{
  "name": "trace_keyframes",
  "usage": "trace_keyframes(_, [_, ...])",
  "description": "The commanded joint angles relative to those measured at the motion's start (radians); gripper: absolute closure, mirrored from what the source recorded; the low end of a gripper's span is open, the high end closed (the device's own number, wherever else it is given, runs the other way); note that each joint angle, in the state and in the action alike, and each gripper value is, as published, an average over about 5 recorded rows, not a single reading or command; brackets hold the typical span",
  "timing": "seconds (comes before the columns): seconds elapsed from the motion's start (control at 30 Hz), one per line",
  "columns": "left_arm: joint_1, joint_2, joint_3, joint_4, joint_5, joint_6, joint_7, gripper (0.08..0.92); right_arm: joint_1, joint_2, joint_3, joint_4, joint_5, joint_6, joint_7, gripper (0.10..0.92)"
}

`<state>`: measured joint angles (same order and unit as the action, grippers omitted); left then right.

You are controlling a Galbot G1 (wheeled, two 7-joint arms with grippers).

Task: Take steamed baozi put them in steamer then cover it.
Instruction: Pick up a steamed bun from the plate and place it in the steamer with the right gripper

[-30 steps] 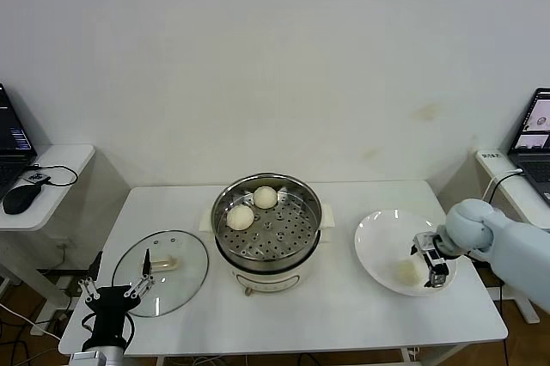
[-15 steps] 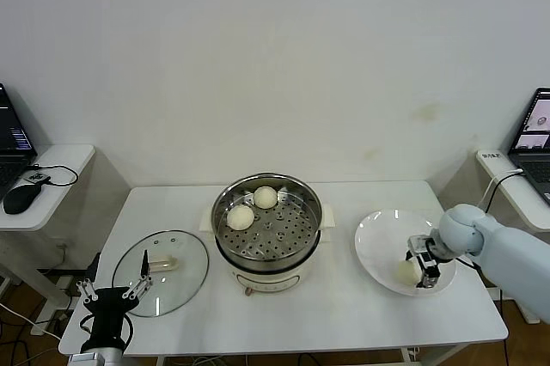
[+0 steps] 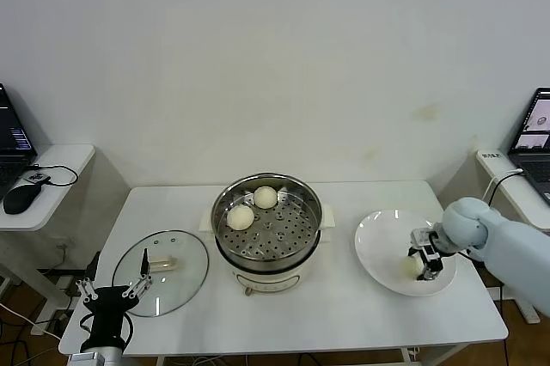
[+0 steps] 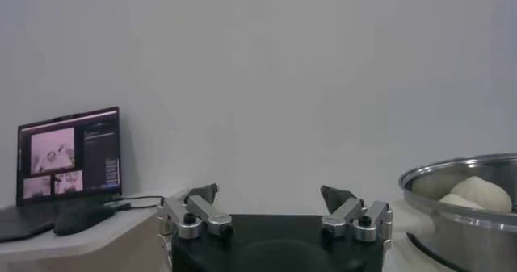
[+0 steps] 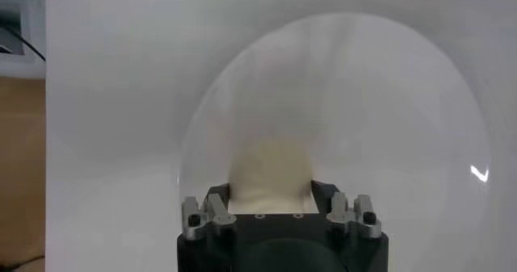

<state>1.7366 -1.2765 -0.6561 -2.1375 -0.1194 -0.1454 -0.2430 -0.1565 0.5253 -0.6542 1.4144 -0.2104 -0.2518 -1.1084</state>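
The steamer [image 3: 307, 243] stands mid-table with two baozi [image 3: 240, 216] [image 3: 265, 198] on its perforated tray. A third baozi [image 3: 409, 269] lies on the white plate [image 3: 382, 233] at the right. My right gripper [image 3: 427, 263] is down on the plate and shut on this baozi. The right wrist view shows the bun [image 5: 271, 169] filling the gap between the fingers [image 5: 216, 203], over the plate [image 5: 363, 96]. The cover [image 3: 185, 284] lies flat on the table at the left. My left gripper [image 3: 114, 290] is open and parked at the table's front left edge, also seen in its wrist view [image 4: 271, 194].
A side table with a laptop and mouse [image 3: 17, 198] stands at the far left. Another laptop [image 3: 537, 125] sits on a stand at the far right. The steamer rim [image 4: 477, 233] shows in the left wrist view.
My right gripper has shifted slightly on the plate, toward the bun, with the bun between its fingers. The left arm has not moved.
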Motion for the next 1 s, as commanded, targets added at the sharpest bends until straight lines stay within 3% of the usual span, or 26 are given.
trace_keyframes(0.03, [-0.002, 0.004, 0.001, 0.000, -0.001, -0.001, 0.000, 0.177, 0.234, -0.040, -0.056, 0.026, 0.114, -0.005, -0.021, 0.389])
trace_keyframes(0.27, [-0.002, 0.009, 0.004, -0.001, -0.001, -0.003, 0.001, 0.177, 0.511, 0.013, -0.211, 0.051, 0.223, -0.017, -0.020, 0.389])
trace_keyframes(0.57, [0.003, 0.007, 0.002, -0.015, 0.003, -0.002, 0.001, 0.177, 0.805, 0.247, -0.414, 0.083, 0.380, -0.051, 0.010, 0.389])
trace_keyframes(0.8, [0.009, 0.001, -0.005, -0.015, 0.002, -0.009, -0.002, 0.177, 0.839, 0.442, -0.480, 0.066, 0.455, -0.034, 0.070, 0.389])
trace_keyframes(1.0, [0.012, -0.006, -0.022, -0.024, -0.001, -0.008, -0.003, 0.177, 0.760, 0.569, -0.511, 0.036, 0.420, 0.052, 0.087, 0.386])
